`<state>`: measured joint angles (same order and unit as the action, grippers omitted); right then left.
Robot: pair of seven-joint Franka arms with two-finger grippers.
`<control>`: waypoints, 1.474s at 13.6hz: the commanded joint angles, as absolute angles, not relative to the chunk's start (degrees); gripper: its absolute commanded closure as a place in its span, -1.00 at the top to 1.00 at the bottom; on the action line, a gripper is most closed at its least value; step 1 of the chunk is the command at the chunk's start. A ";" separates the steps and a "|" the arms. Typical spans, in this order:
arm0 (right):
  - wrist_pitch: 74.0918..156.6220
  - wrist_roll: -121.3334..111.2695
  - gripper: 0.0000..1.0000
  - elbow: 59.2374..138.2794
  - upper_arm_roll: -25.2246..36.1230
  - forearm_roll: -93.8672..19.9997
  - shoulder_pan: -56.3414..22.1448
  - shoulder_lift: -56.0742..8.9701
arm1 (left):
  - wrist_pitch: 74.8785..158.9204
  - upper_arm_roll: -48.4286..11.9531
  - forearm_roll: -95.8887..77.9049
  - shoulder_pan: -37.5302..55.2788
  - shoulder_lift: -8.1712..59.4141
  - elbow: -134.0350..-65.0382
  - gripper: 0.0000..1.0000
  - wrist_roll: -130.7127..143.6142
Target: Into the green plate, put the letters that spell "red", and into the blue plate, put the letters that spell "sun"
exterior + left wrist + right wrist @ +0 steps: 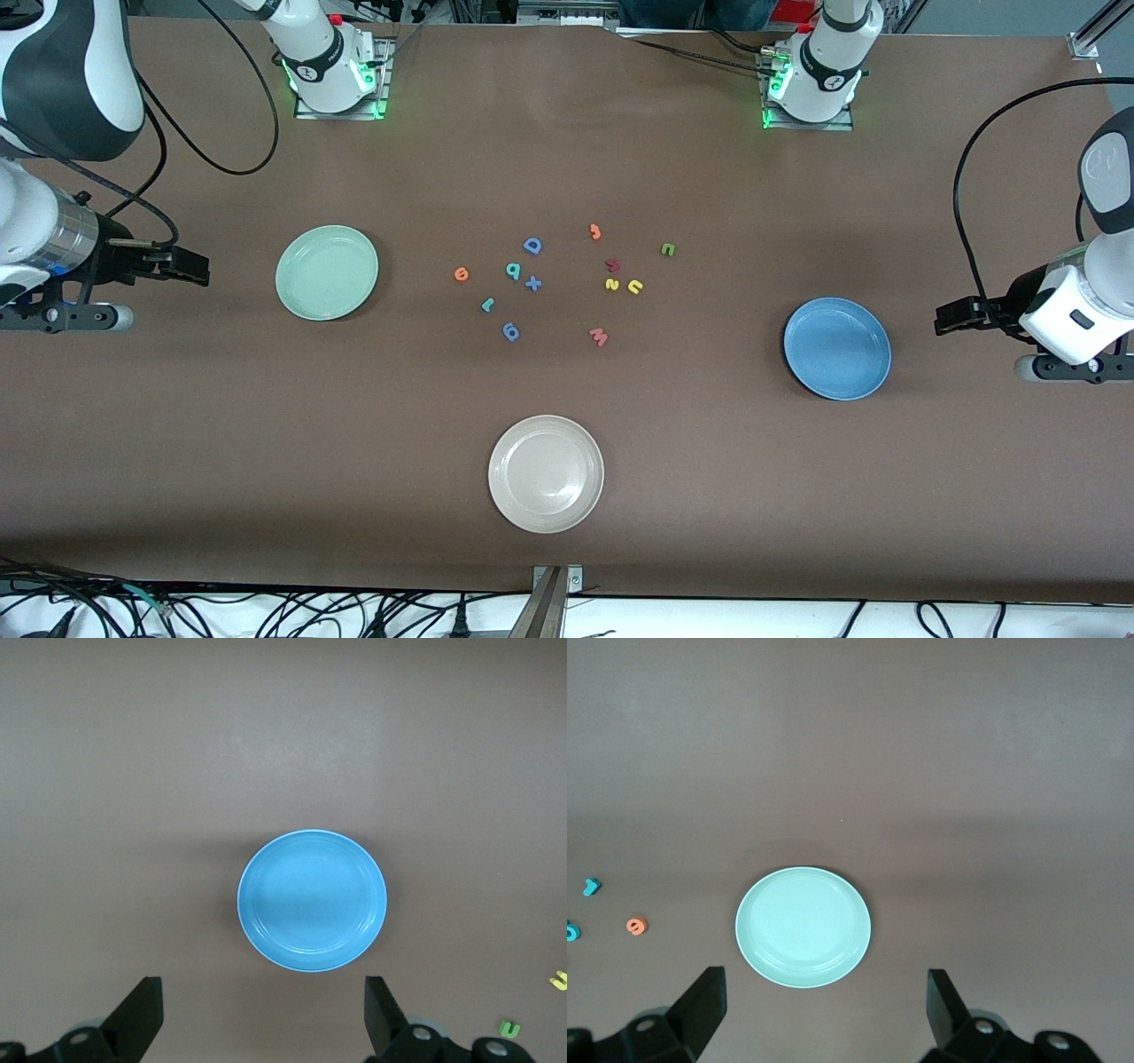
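Note:
The green plate [327, 272] lies toward the right arm's end, the blue plate [837, 347] toward the left arm's end. Between them lie scattered foam letters: teal "r" [487, 304], orange "e" [461, 275], teal "d" [513, 270], yellow "s" [611, 283], yellow "u" [634, 286], olive "n" [668, 250]. My right gripper [190, 266] hangs open and empty beside the green plate [803, 927]; its wrist view also catches the "r" [592, 887] and "e" [636, 926]. My left gripper [950, 317] hangs open and empty beside the blue plate [312, 900], with the "n" [508, 1028] at the edge.
A white plate [546, 473] sits nearer the front camera than the letters. Other letters lie among them: blue "D" [532, 245], blue "x" [532, 283], another blue letter [510, 331], an orange hooked one [595, 232], a dark red one [612, 264], a salmon "W" [599, 336].

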<state>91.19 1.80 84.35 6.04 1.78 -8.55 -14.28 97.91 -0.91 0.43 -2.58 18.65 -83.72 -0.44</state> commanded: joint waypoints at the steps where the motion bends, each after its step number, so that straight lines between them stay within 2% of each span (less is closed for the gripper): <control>1: 91.49 2.20 1.00 85.43 5.71 0.44 -8.70 -13.18 | 97.29 -0.79 -1.23 -2.46 19.51 -81.91 1.00 -0.18; 20: 91.58 1.05 1.00 85.34 5.80 0.97 -8.70 -13.36 | 97.29 -0.79 -1.05 -2.37 19.69 -81.91 1.00 -0.18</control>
<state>91.41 1.69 84.35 5.83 1.65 -8.83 -14.29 97.91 -0.91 0.43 -2.57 18.72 -83.72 -0.44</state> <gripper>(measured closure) 0.000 0.000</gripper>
